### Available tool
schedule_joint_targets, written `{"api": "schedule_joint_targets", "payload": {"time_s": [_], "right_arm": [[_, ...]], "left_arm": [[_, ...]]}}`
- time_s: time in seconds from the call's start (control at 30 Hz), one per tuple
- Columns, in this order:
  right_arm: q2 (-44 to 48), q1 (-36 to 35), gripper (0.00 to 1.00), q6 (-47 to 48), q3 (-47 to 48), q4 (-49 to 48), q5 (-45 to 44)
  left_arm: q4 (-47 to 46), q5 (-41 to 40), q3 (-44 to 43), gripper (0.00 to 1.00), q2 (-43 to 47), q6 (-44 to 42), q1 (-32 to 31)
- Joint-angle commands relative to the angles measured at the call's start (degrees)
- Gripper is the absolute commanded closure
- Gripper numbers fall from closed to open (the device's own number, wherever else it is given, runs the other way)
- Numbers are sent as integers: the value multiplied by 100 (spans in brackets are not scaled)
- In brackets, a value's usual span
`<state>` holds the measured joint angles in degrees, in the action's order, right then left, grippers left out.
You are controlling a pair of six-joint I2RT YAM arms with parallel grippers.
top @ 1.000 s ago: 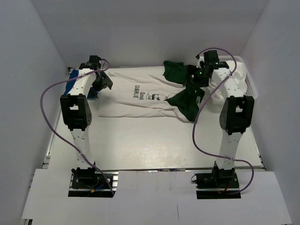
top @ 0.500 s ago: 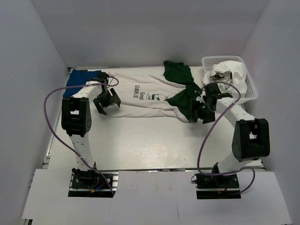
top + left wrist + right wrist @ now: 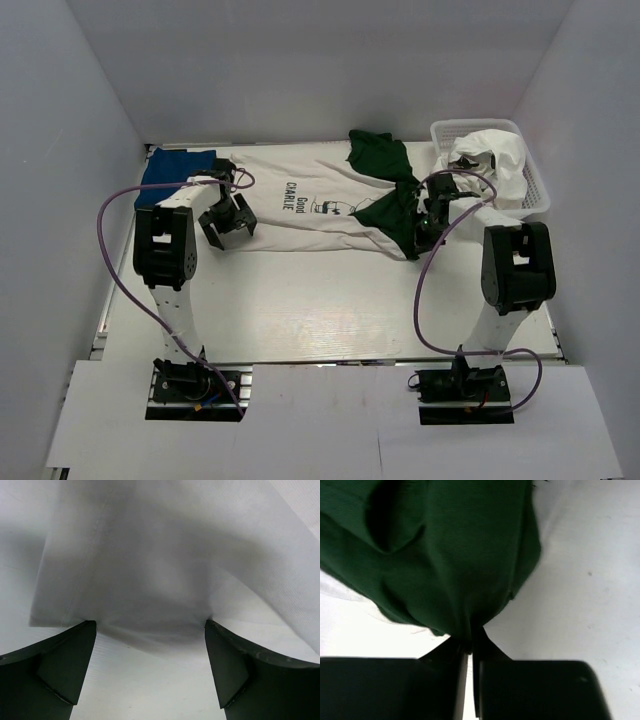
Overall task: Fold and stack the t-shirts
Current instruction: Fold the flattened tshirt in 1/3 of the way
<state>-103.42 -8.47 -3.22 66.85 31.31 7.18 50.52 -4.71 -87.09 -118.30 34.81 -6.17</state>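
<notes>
The white tee (image 3: 300, 222) lies spread at 12 o'clock on the surface (image 3: 330, 300). The blue tee (image 3: 168, 166) is beside it at 10 o'clock.

The right end effector (image 3: 470, 647) is closed on a small pinch of the green sleeve (image 3: 445, 555). The left end effector (image 3: 150, 665) is open at the tee's 9 o'clock edge and grips nothing.

I think such a thin pinch may slip out when pulled. If the left closes so shallow, it may catch one layer only, and the fold would go crooked.

On the print (image 3: 297, 196) I read "Good" and "CHARLIE", turned sideways; the rest is too small. A basket (image 3: 538, 190) stands at 2 o'clock.
</notes>
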Motion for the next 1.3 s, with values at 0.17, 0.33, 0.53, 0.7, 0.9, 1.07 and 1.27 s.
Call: {"api": "schedule_joint_targets", "payload": {"time_s": [0.17,0.33,0.53,0.7,0.9,1.07,1.27], "right_arm": [[621,100,96,102,-339,305,-1639],[796,161,91,208,-172,446,-1913],[832,241,69,173,-532,323,-1940],[823,319,58,-90,-691,209,-2019],[1253,328,44,-178,-182,288,-2133],[1473,311,14,-143,266,446,-2037],[1851,276,10,-64,425,237,-289]], "left_arm": [[80,-786,-9,0,-352,-18,152],[133,-900,-10,0,-404,-18,152],[186,-945,42,0,-290,35,152],[308,-891,104,0,-18,35,99],[432,-672,52,0,500,-97,46],[695,-540,-422,0,782,-281,46],[732,-285,-1028,0,835,-492,46]]}}
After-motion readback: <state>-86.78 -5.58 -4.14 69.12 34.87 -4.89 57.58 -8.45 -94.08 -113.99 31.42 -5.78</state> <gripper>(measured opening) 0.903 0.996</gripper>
